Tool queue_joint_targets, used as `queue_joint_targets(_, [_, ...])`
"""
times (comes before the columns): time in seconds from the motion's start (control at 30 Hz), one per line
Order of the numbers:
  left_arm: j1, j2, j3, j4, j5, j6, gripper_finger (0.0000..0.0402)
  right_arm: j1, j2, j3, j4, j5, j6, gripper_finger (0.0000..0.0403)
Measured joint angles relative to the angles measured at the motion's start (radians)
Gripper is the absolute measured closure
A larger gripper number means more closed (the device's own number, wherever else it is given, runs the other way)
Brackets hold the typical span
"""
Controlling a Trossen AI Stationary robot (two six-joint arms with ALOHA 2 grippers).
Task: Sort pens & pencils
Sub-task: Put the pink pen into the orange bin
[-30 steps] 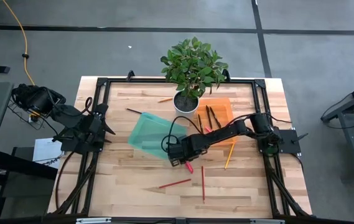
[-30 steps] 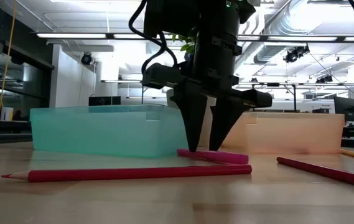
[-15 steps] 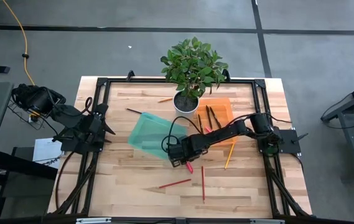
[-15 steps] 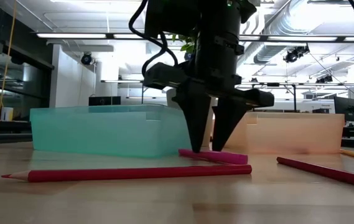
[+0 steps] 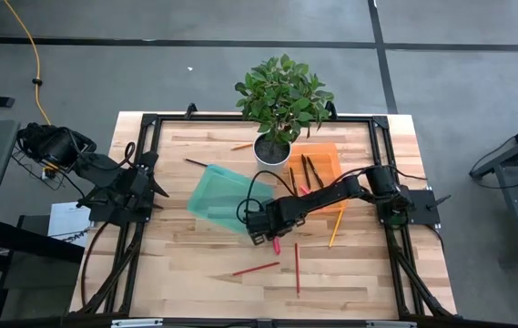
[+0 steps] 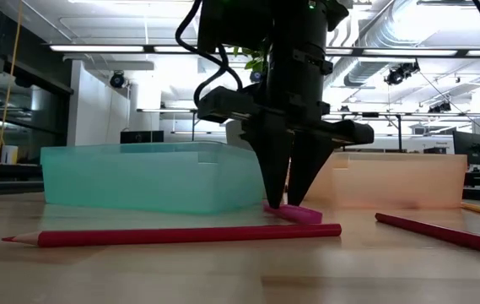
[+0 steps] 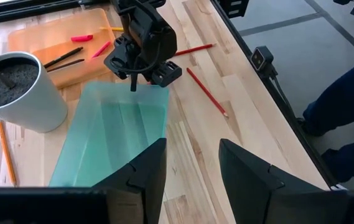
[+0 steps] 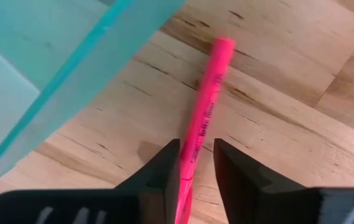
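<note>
High view: right gripper (image 5: 269, 239) down on a pink pen (image 5: 276, 244) beside the teal bin (image 5: 218, 196); two red pencils (image 5: 256, 269) lie nearer the tabletop (image 5: 177, 264) front, one yellow at right. Right wrist: fingers (image 8: 164, 171) narrowed, not yet pinching that pen, which lies on the wood. Left wrist: left gripper (image 7: 192, 171) empty, fingers parted, at the table's left edge.

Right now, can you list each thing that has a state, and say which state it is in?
Pink pen: lying on the table, between the right gripper's fingers.
Right gripper: part open around the pink pen, at table level.
Left gripper: open, empty, waiting by the table's left edge.
Teal bin: upright, empty.
Orange bin: holding pens.
Red pencils: loose on the table.
</note>
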Motion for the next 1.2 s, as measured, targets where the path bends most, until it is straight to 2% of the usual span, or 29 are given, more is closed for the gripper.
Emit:
queue_joint_targets(0.17, [0.000, 0.000, 0.000, 0.000, 0.000, -0.002, 0.0268, 0.000, 0.000, 0.000, 0.000, -0.001, -0.001, 0.0340])
queue_joint_targets(0.83, [0.000, 0.000, 0.000, 0.000, 0.000, -0.003, 0.0268, -0.002, 0.000, -0.001, -0.009, -0.031, -0.038, 0.0345])
queue_joint_targets(1.2, [0.000, 0.000, 0.000, 0.000, 0.000, -0.003, 0.0268, -0.002, -0.001, -0.001, -0.003, -0.026, -0.060, 0.0382])
